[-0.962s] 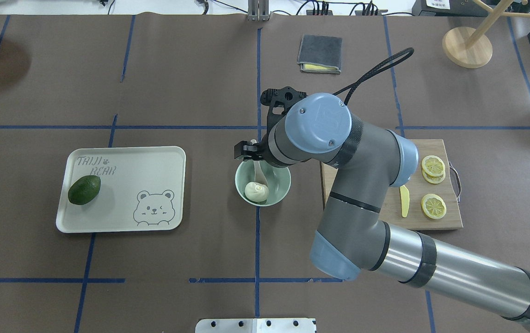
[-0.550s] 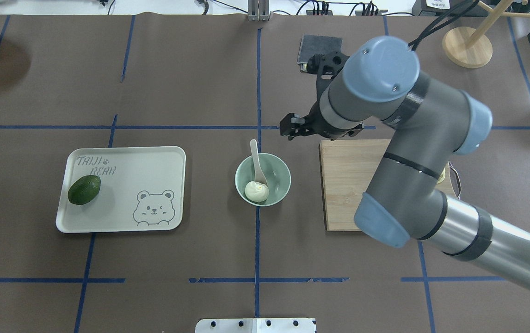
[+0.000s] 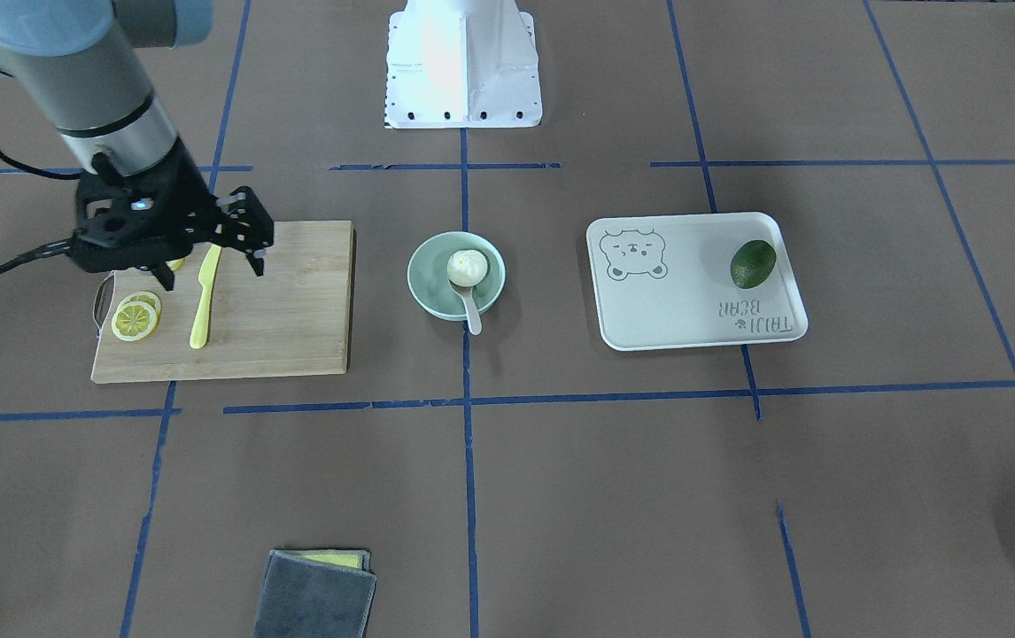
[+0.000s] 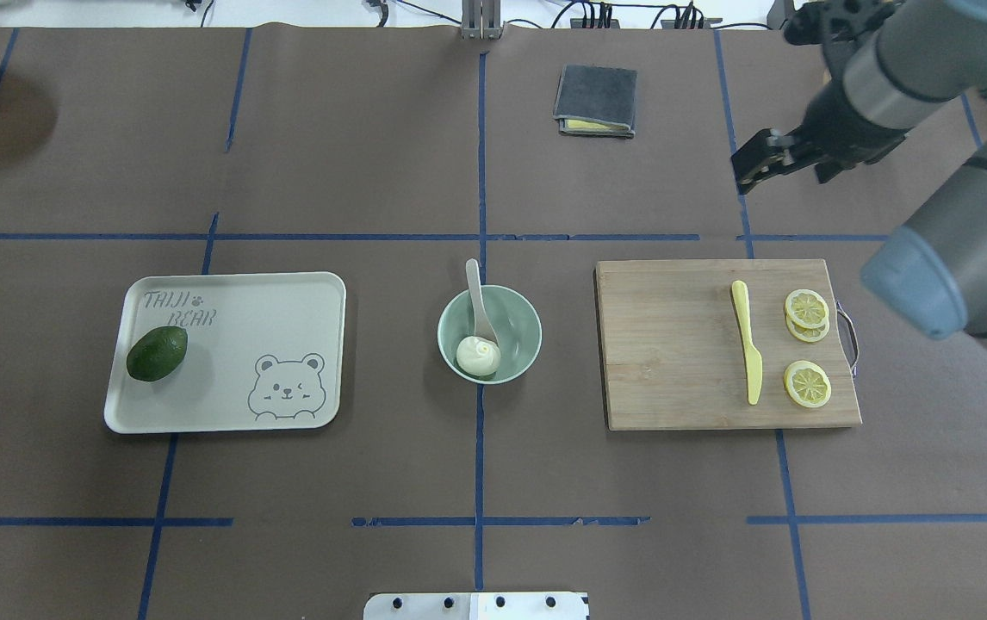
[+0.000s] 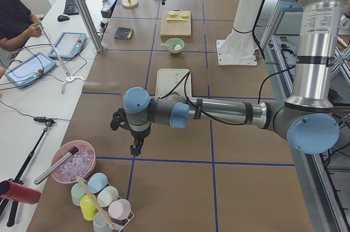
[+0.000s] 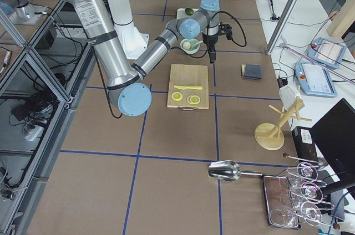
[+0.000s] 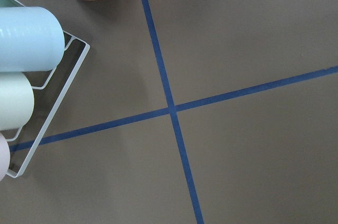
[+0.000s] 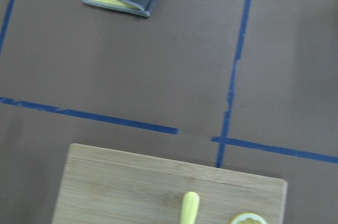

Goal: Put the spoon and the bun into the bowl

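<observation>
Spoon (image 4: 478, 301): leaning in the bowl (image 4: 524, 340), handle poking over the rim
Bun (image 4: 478, 356): sitting in the bowl too
Right end effector (image 4: 754, 164): hovering, jaws apart, gripping nothing
Left end effector (image 5: 134, 147): hovering, jaws apart, gripping nothing

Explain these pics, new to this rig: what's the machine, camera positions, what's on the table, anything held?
Two robot arms at one table, each ending in a two-finger gripper. Cameras: one above, behind the robot, one facing it, one at each table end, one on each wrist. The bowl holds the bun and the spoon, handle over the rim. A tray carries an avocado; a cutting board carries a yellow knife and lemon slices; a folded cloth lies apart. The right gripper hovers open and empty beyond the board. The left gripper hangs at the table's left end, open and empty.
</observation>
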Controlling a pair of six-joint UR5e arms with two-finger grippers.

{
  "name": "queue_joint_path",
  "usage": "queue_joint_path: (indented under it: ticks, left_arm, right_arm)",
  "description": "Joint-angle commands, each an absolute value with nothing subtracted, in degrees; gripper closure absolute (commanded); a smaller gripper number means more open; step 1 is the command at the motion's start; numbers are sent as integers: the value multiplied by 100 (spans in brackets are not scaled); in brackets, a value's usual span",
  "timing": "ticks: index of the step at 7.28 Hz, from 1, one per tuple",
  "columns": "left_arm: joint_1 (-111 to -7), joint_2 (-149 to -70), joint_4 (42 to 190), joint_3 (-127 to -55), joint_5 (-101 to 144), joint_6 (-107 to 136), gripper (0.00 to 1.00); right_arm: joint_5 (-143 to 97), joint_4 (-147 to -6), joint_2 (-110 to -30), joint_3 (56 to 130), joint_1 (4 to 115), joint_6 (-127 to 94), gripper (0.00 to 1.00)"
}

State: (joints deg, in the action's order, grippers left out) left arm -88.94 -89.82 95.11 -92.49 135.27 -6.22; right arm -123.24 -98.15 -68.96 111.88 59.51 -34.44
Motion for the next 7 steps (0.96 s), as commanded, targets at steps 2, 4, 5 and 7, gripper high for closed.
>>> queue_joint_path:
  ticks: [2,4,5,7]
  left_arm:
    - [-9061,-8877,9501,-9220,13641,-554,0]
    - [-9070,-8868,9510,-9237,13641,-554,0]
    - [-9070,-8868,9501,-9237,13641,-554,0]
    - [-9070,-8859,9501,-9229,13641,-554,0]
  right_arm:
    - [-13163,-9809,-8056,10918,7422,-1289,0]
    - [-13298,-9809,-8305,10261,8267,80,0]
    - [-13298,-9826,-8358,9961,8532,566,0]
    - [-13559,-9791,-8551,9354,9111,1131,0]
